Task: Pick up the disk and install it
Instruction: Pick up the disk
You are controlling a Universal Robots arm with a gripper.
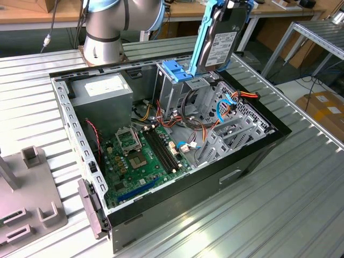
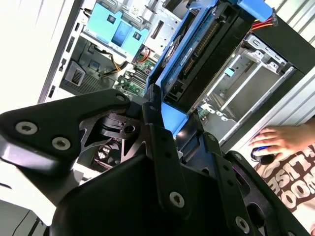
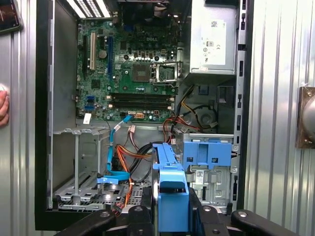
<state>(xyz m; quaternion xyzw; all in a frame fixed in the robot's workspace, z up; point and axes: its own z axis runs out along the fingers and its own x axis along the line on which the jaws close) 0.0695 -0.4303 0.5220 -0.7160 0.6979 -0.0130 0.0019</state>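
The disk hangs on edge above the back of the open computer case, its white label facing the exterior view's right and its blue bracket along the side. In the second wrist view my gripper is shut on the bracket's blue end, with the disk reaching away from the black fingers. The first wrist view looks down the bracket's edge into the case, with the gripper around it. The disk is above the case and touches nothing inside it.
A blue-topped drive cage stands just below the disk, beside an empty metal bay with loose orange and blue cables. The motherboard and power supply lie further in. A person's hand rests beside the case. A grey fixture sits at the exterior view's left.
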